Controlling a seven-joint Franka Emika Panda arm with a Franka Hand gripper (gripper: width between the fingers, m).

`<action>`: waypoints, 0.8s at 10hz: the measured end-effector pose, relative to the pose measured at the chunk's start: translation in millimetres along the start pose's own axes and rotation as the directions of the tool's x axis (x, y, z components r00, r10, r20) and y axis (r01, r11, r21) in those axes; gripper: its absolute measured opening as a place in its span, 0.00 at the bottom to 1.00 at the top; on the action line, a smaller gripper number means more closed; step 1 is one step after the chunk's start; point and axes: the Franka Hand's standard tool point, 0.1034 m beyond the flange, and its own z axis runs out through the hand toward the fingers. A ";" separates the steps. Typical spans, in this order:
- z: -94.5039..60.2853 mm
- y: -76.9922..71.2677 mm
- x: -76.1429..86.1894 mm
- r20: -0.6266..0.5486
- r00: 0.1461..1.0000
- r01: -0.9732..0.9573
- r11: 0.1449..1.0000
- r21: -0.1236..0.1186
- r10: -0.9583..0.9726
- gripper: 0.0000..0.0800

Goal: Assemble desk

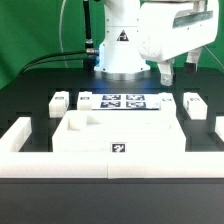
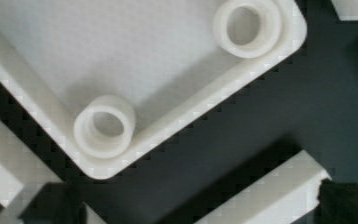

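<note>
The tabletop point(image 1: 120, 128) is lying flat near the middle of the black table point(image 1: 30, 108), its front edge facing the exterior camera with a small black-white tag point(image 1: 119, 148) on it. It is sitting just in front of the marker board point(image 1: 122, 101), inside the low white border wall point(image 1: 20, 135) that is running along the front and up both sides. Dark strips of bare table are showing between the slab and the side walls, so there is open room on either flank; toward the front wall the gap is looking narrow. Leg posts point(image 1: 59, 100) are standing apart on the exterior view's left, and two more on the right, level with the marker board.

The gripper point(image 1: 165, 70) is hanging well above the table at the exterior view's right, beside the robot base point(image 1: 120, 50) — its fingers are parted, and nothing is visibly sitting between them.

The wrist view is giving what the exterior view is not: a close look down at one rounded corner of the tabletop point(image 2: 123, 50), smooth matte white plastic with a raised rim, carrying two round ring-shaped sockets point(image 2: 247, 25) and point(image 2: 108, 120) — one near each end of the edge in view. Black table point(image 2: 282, 110) is lying beyond that rim.
</note>
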 end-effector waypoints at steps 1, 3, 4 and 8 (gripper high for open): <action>0.0 0.0 0.0 0.000 1.000 0.000 1.000 0.000 0.000 0.81; 0.0 0.0 0.0 0.000 1.000 0.000 1.000 0.000 0.000 0.81; 0.1 0.0 -0.1 0.000 1.000 0.000 1.000 0.000 0.000 0.81; 16.9 2.8 -30.7 -0.015 0.952 0.305 0.951 -0.050 -0.306 0.81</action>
